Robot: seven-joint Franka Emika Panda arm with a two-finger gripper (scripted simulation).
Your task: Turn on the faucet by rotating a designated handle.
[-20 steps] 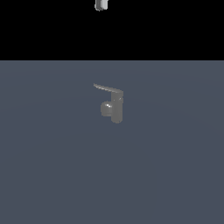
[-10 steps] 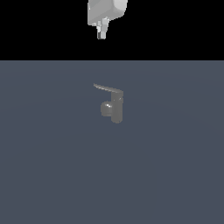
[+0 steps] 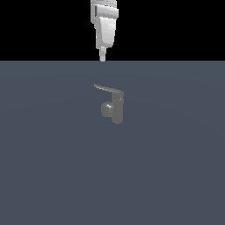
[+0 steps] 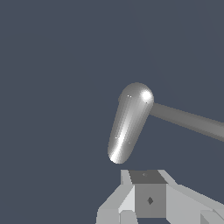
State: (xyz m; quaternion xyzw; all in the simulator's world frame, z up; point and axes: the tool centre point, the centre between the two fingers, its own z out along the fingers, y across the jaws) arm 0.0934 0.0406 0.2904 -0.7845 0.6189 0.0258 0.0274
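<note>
The handle (image 3: pixel 107 88) juts toward the exterior view's left from the top of the one faucet (image 3: pixel 117 108), which stands alone mid-bench (image 3: pixel 52 167). The fingers (image 3: pixel 102 56) hang above it, apart from it, gripping nothing; they look drawn close together, though I cannot tell for sure. The single white arm (image 3: pixel 105 24) points straight down.

— What do you see of the faucet (image 3: pixel 116 107)?
— You have a small dull grey metal fixture standing upright on the dark floor, with a rounded bulge on the exterior view's left side.
— And its handle (image 3: pixel 107 88)?
— Thin and flat, it juts from the top toward the exterior view's left, tip slightly raised.
</note>
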